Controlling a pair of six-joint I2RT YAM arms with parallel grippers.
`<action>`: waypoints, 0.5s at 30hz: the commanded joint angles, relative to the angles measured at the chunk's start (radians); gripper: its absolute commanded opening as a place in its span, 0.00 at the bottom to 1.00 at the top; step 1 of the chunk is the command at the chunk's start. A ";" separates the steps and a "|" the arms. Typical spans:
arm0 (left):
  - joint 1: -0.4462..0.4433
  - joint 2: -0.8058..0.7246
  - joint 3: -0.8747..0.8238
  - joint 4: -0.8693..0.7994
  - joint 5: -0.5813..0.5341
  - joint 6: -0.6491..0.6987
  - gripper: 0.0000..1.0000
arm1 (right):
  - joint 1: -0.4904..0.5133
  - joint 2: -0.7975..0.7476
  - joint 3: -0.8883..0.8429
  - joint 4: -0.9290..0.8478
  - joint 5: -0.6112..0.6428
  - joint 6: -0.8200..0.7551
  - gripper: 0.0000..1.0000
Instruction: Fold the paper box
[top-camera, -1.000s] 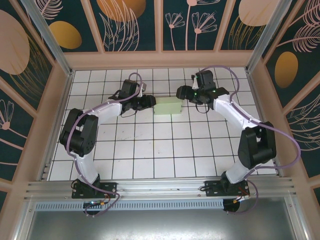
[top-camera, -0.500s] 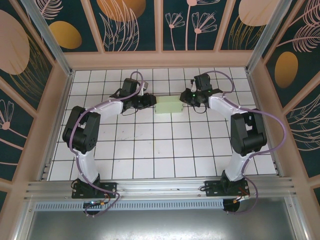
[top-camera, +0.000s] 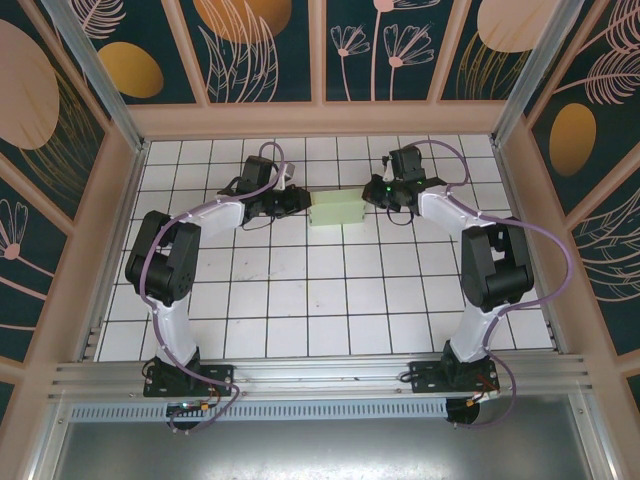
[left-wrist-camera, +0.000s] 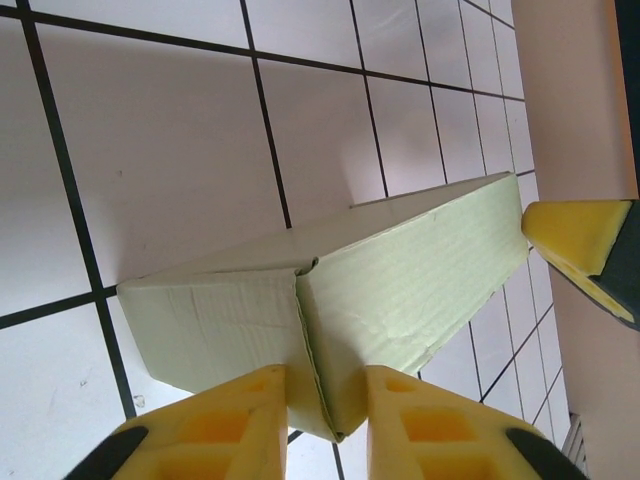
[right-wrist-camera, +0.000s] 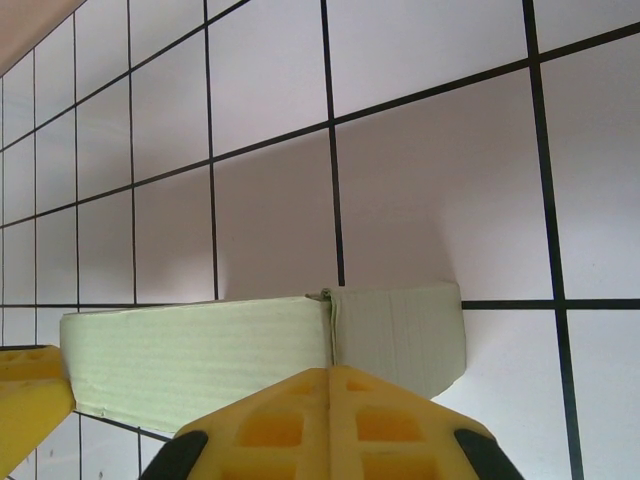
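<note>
paper box (top-camera: 336, 210): pale mint green, plain, faint ribbing. Table (top-camera: 300, 300): white tiles, black grid lines. Left gripper (left-wrist-camera: 327, 390) and right gripper (right-wrist-camera: 330, 378): yellow fingers, black further back. Arms (top-camera: 205, 218): white and black. Cables (top-camera: 557, 250): purple. Walls (top-camera: 270, 50): dark teal, orange ovals, pale line-drawn plants.

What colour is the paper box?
Pale mint green; the paper box shows best in the left wrist view.

Left end effector (left-wrist-camera: 327, 380) pinches the paper box (left-wrist-camera: 420, 265); right end effector (right-wrist-camera: 330, 374) is closed.
</note>
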 joint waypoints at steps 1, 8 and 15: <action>-0.003 0.017 0.004 -0.045 -0.023 0.026 0.38 | 0.008 -0.023 0.016 -0.038 -0.005 -0.012 0.19; -0.003 -0.056 0.092 -0.033 -0.073 0.062 0.80 | 0.009 -0.108 0.001 -0.028 0.067 -0.064 0.70; -0.006 -0.194 -0.005 0.170 -0.147 0.523 0.99 | -0.005 -0.213 -0.099 0.038 0.132 -0.097 0.84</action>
